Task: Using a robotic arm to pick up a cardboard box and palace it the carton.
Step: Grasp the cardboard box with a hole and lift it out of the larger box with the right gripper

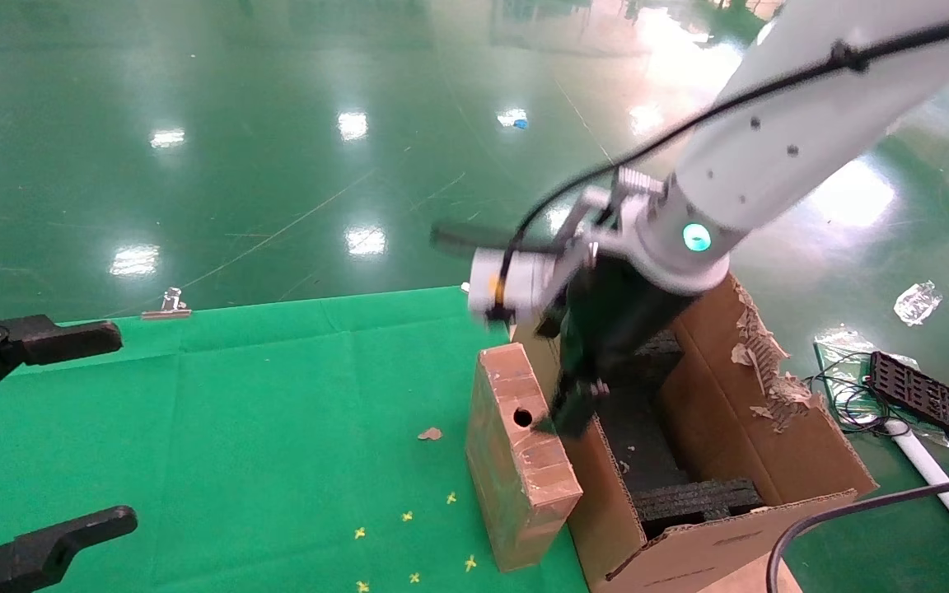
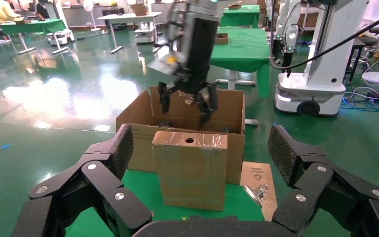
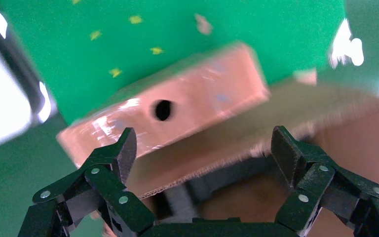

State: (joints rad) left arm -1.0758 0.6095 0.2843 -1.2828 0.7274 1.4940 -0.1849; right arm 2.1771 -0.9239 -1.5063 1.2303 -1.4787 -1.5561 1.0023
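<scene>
The cardboard box (image 1: 516, 469) stands upright on the green cloth, its narrow top with the round hole facing up, touching the carton's left wall. The carton (image 1: 771, 445) has ragged flaps and black foam inside. The robotic arm reaches in from the upper right; my right gripper (image 1: 571, 408) hangs open over the carton's left wall, just beside the box top, holding nothing. The right wrist view has the box (image 3: 177, 108) and carton edge (image 3: 237, 143) below the open right gripper (image 3: 205, 140). My left gripper (image 1: 122, 428) is parked open at the far left, facing the box (image 2: 190, 170).
A binder clip (image 1: 168, 303) lies at the cloth's far edge. A cardboard scrap with a clip (image 2: 256, 182) lies beside the carton. On the floor to the right are a black tray (image 1: 923, 395), cables and plastic wrap (image 1: 915, 301). Another robot (image 2: 321, 74) stands behind.
</scene>
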